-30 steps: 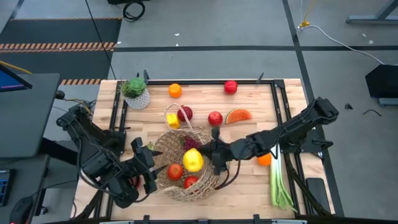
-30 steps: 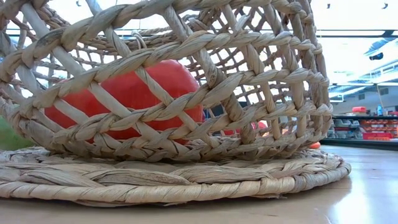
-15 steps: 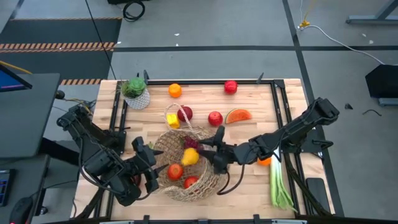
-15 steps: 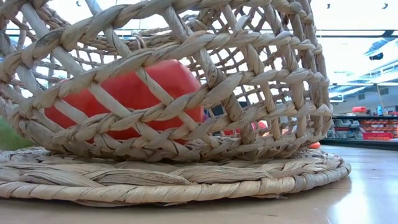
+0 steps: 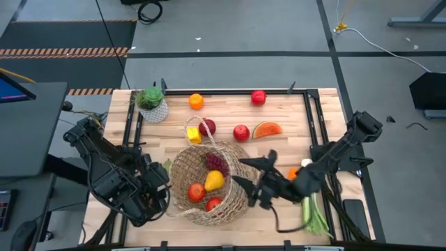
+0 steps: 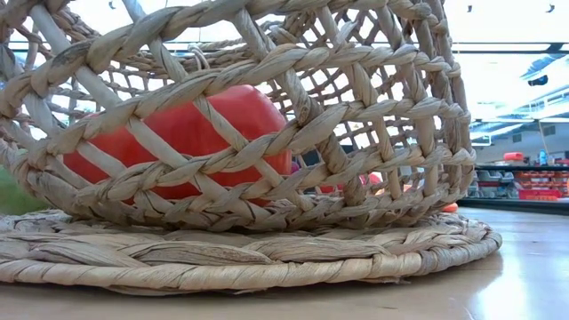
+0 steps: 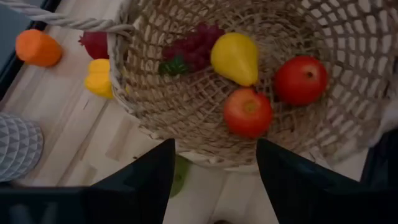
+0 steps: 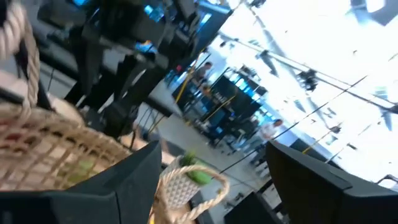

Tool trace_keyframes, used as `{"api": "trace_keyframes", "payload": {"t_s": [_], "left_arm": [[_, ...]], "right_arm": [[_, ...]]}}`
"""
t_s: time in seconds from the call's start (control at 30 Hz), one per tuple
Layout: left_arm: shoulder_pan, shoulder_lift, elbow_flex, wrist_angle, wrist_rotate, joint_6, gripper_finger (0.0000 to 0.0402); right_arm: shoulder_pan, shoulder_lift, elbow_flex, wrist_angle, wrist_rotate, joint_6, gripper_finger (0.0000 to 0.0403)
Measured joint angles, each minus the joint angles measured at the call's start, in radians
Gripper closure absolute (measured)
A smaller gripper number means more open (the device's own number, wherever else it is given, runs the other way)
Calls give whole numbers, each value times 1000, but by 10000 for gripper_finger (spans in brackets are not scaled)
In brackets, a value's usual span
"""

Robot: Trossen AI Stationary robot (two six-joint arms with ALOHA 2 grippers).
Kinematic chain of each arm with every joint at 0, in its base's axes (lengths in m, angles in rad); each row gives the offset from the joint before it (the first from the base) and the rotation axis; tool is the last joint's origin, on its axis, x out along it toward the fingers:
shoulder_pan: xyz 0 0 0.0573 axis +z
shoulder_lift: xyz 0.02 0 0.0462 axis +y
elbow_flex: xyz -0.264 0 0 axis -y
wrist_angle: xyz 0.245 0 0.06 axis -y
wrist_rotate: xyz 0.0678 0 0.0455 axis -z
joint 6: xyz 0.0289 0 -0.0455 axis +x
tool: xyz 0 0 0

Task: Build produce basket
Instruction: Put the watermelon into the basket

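The wicker basket [image 5: 205,185] stands near the table's front middle. In it lie purple grapes [image 7: 194,45], a yellow pear-shaped fruit [image 7: 236,57] and two red fruits [image 7: 247,112] [image 7: 301,79]. The low view shows one red fruit [image 6: 178,133] through the weave. My left gripper [image 5: 162,189] stands open beside the basket's left rim [image 7: 186,149], tipped down at it, with nothing between its fingers. My right gripper [image 5: 252,176] is open just right of the basket and holds nothing.
On the far half of the table are a potted plant [image 5: 152,103], an orange [image 5: 196,101], red apples [image 5: 258,97] [image 5: 241,132] [image 5: 207,127], a yellow piece [image 5: 193,135] and a watermelon slice [image 5: 267,130]. A leek [image 5: 313,213] lies front right. A green fruit [image 7: 180,175] lies by the basket.
My right gripper has opened and let go of the yellow fruit, which has dropped into the basket beside the grapes. The gripper has then drawn back toward the table's right edge, rising and tipping up. My left gripper has tipped further down at the basket's rim.
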State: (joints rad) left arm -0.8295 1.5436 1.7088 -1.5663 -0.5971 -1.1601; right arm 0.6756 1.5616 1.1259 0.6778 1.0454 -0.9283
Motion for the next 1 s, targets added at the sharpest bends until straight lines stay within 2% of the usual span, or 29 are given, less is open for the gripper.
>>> {"api": "trace_keyframes", "payload": {"t_s": [0.23,0.53,0.7,0.9,1.0], "left_arm": [[-2,0,0,-5,24,2,170],[-33,-6,0,-5,65,67,170],[-32,-21,0,-5,37,127,170],[-32,-77,-1,-4,-97,202,170],[-32,-118,-1,-5,-143,222,170]], "right_arm": [[116,-1,0,232,122,-149,107],[101,0,-13,238,403,-171,107],[53,0,-60,237,416,-136,107],[-23,1,-128,236,429,-89,108],[-46,1,-151,248,471,-86,108]]}}
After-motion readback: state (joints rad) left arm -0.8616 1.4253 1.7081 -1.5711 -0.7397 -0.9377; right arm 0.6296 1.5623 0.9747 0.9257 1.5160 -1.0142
